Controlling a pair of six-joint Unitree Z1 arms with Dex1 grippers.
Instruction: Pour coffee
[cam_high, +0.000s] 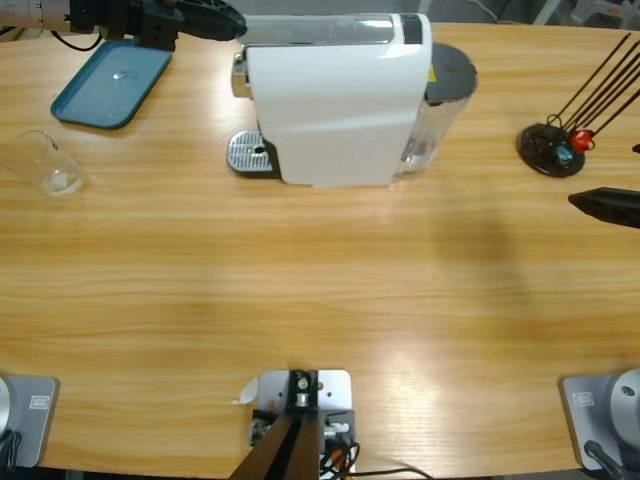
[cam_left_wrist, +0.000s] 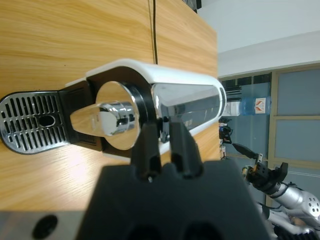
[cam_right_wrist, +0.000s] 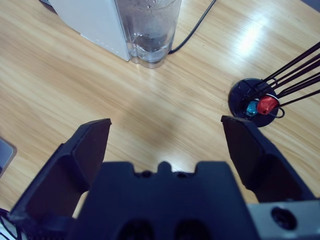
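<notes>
Hovering at the table's right edge, right pincer gapes; left pincer pinched together beside the coffee machine.

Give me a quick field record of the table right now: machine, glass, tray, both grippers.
coffee machine: white, upright at the table's far middle, drip grate bare
glass: at the table's left edge, apart from the machine, contents unclear
tray: blue, far left corner
capsule rack: right side, holds a red and a blue capsule
left gripper: jaws shut, at the machine's chrome front
right gripper: jaws open, holds nothing, over bare table
</notes>
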